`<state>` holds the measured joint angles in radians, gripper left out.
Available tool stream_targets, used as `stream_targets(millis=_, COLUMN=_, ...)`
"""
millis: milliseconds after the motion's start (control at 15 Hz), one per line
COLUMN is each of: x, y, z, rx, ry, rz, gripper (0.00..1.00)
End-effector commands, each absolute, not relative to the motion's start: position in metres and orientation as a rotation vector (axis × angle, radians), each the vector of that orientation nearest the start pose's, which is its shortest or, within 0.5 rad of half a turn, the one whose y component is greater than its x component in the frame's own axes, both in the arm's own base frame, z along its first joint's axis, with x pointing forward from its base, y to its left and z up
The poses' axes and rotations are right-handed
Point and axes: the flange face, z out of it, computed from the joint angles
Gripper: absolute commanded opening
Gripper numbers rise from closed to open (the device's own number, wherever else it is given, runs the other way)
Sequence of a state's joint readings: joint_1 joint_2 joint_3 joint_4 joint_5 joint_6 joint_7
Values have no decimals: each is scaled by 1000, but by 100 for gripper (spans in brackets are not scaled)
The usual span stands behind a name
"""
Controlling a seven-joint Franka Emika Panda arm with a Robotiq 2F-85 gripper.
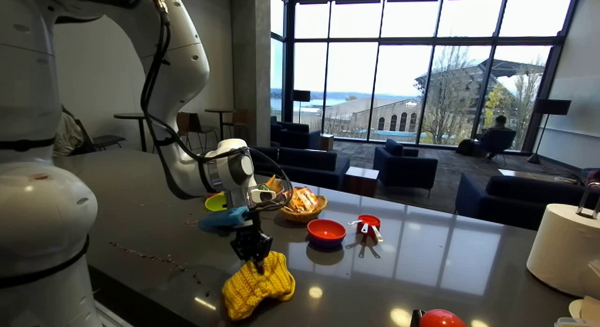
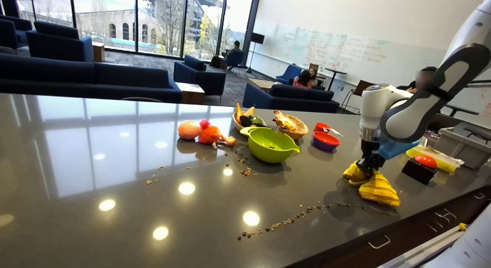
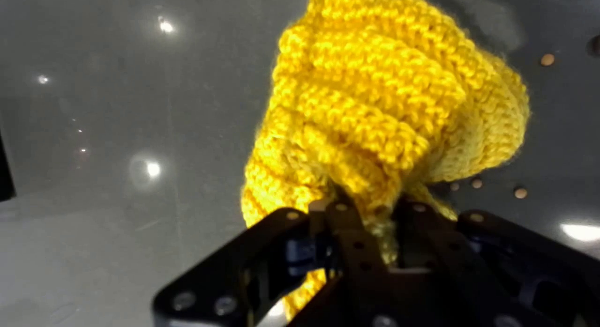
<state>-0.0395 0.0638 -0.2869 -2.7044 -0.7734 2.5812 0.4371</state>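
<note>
My gripper point(image 1: 258, 263) points down at the counter, shut on a yellow knitted cloth point(image 1: 257, 287). In the wrist view a fold of the cloth point(image 3: 375, 83) is pinched between the dark fingers point(image 3: 344, 219) and bulges out on both sides. An exterior view shows the same cloth point(image 2: 378, 189) bunched up under the gripper point(image 2: 369, 171), its lower folds at or close to the counter top. Whether all of it rests there I cannot tell. A trail of seeds and beans point(image 2: 293, 219) lies beside the cloth, and a few small round ones point(image 3: 520, 192) show near its edge.
A green bowl point(image 2: 270, 145), a red and purple bowl point(image 1: 326, 233), red measuring cups point(image 1: 369, 220) and a basket point(image 1: 304, 215) stand on the counter. A black box with a red dome point(image 2: 420, 172) is near the cloth. Farther off are a plush toy point(image 2: 210, 134) and paper towels point(image 1: 562, 247).
</note>
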Motion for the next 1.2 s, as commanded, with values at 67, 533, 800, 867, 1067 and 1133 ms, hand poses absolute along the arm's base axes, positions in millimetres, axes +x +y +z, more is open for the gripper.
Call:
stream_targets(millis=67, x=353, y=-105, z=223, rx=-3520, ry=172, rz=182, gripper=4)
stream_targets(millis=533, x=371, y=-54, z=270, rx=-3533, ry=26, rz=-81, gripper=4)
stream_targets(millis=800, x=371, y=-27, z=289, rx=-3510, ry=-14, rz=-170, gripper=4)
stream_targets(millis=867, x=371, y=-19, z=294, rx=-3501, ry=-29, rz=-189, gripper=4)
stream_targets(millis=1067, x=373, y=6, z=304, rx=-3478, ry=-67, rz=-232, gripper=4)
stream_targets(millis=1133, x=373, y=16, z=307, rx=-3467, ry=-89, rz=-241, gripper=4)
